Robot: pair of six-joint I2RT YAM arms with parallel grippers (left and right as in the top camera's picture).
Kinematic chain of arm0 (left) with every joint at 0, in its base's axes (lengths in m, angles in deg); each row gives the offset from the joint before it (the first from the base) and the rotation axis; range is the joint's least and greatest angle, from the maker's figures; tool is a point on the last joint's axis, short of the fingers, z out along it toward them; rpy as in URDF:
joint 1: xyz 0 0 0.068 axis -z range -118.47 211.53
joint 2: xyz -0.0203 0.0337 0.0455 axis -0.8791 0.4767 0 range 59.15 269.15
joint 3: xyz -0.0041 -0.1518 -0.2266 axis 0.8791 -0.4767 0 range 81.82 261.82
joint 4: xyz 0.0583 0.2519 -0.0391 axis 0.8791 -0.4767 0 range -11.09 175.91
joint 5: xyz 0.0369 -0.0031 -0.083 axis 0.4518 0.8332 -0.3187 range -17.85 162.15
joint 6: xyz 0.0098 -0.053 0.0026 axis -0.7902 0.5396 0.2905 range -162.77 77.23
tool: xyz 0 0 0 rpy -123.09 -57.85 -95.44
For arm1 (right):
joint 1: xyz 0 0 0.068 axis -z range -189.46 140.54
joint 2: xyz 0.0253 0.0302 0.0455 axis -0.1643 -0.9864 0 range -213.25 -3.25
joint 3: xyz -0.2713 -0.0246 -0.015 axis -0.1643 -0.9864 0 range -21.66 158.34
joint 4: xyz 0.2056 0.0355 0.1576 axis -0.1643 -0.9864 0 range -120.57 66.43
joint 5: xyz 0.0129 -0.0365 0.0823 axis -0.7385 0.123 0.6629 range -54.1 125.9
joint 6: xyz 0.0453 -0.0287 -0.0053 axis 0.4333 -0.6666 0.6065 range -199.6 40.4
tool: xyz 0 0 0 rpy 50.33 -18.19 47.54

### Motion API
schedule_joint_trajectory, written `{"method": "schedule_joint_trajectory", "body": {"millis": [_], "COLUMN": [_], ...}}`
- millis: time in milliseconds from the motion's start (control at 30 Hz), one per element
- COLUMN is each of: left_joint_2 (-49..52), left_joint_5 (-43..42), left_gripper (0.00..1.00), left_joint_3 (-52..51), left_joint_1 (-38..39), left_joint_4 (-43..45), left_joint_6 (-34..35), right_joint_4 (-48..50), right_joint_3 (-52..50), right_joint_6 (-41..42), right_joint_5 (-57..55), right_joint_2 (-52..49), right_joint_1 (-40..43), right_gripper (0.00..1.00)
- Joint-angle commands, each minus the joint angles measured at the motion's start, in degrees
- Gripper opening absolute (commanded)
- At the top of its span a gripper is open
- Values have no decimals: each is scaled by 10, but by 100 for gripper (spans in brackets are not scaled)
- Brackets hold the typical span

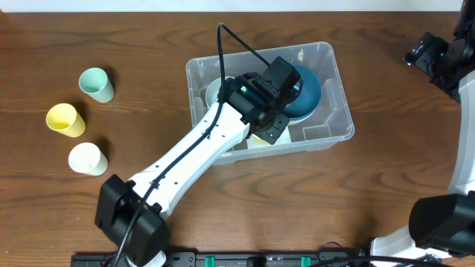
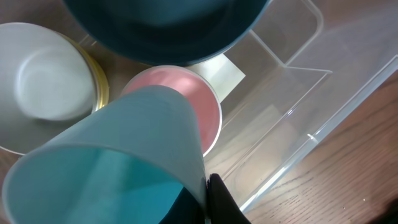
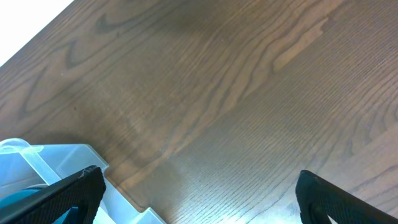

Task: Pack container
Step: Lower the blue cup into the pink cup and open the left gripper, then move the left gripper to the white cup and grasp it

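Over the container (image 1: 338, 122), left gripper (image 2: 205, 202) clamps a blue cup (image 2: 124, 149) overhead hides; right gripper (image 3: 202, 196) gapes.

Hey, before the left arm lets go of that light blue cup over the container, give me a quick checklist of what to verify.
1. Left gripper shut on the light blue cup: ok.
2. Cup over the container, above the pink cup: ok.
3. Gap between the two cups: cannot tell.
4. Right gripper open, over the table, clear of the container: ok.
5. Packing finished: not ok; mint cup, yellow cup and white cup lie outside.
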Motion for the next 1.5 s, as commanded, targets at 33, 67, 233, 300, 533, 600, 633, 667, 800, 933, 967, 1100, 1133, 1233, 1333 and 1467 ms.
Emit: {"method": "schedule_joint_trajectory", "body": {"millis": [33,67,233,300,533,600,633,667,800,933,967,1100,1133,1233,1333,1467], "left_joint_2": [0,0,0,0,-4,-14,-22,-34,-98,-164,-175,-192,-191,-183,-181,-182], "left_joint_5": [-7,-7,-7,-7,3,11,12,12,31,68,75,81,81,81,80,80], "left_gripper": [6,6,7,36,72,71,71,72,72,72,72,72,72,72,72,72], "left_joint_3": [7,7,7,7,7,8,9,10,11,11,11,11,10,-8,-49,-121], "left_joint_1": [9,9,10,10,5,-2,-8,-16,-66,-144,-166,-266,-290,-364,-424,-488], "left_joint_4": [-1,0,-1,-1,-3,-8,-11,-15,-36,-70,-79,-135,-151,-199,-213,-180], "left_joint_6": [-10,-10,-10,-10,-12,-12,-11,-9,27,63,67,82,94,158,201,208], "right_joint_4": [0,0,0,0,0,0,0,0,0,0,0,0,0,0,0,0], "right_joint_3": [-1,-1,-1,-1,-1,-1,-1,-1,-1,-1,-1,-1,-1,-1,-1,-1], "right_joint_6": [8,8,8,8,8,8,8,8,8,8,8,8,8,8,8,8], "right_joint_5": [-6,-6,-6,-6,-6,-6,-6,-6,-6,-6,-6,-6,-6,-6,-6,-6], "right_joint_2": [-3,-3,-3,-3,-3,-3,-3,-3,-3,-3,-3,-3,-3,-3,-3,-3], "right_joint_1": [3,3,3,3,3,3,3,3,3,3,3,3,3,3,3,3], "right_gripper": [99,99,99,99,99,99,99,99,99,99,99,99,99,99,99,99]}}
